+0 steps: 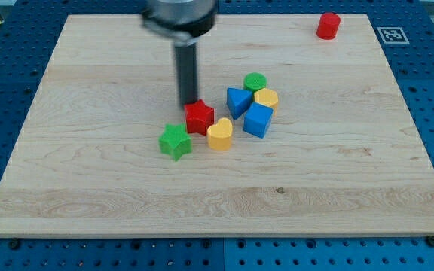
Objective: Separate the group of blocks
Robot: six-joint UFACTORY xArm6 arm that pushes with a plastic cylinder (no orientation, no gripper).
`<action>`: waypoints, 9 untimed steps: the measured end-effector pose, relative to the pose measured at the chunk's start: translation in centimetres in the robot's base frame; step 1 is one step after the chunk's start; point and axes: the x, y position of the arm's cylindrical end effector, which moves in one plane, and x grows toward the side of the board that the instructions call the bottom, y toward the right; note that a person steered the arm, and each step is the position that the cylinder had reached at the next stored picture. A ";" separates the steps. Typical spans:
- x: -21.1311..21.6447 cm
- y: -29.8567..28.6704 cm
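Observation:
My tip (188,103) is at the top-left edge of the red star block (199,117), touching or nearly touching it. The yellow heart block (220,135) sits against the red star's lower right. The green star block (175,141) lies just lower left of the red star. To the right is a tight cluster: a green cylinder (255,81), a blue triangle block (237,101), a yellow hexagon block (267,98) and a blue cube-like block (258,120).
A red cylinder (328,25) stands alone near the board's top right corner. The wooden board (89,188) lies on a blue perforated table. A black-and-white marker tag (391,35) lies past the board's top right edge.

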 end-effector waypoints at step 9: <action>-6.3 19.9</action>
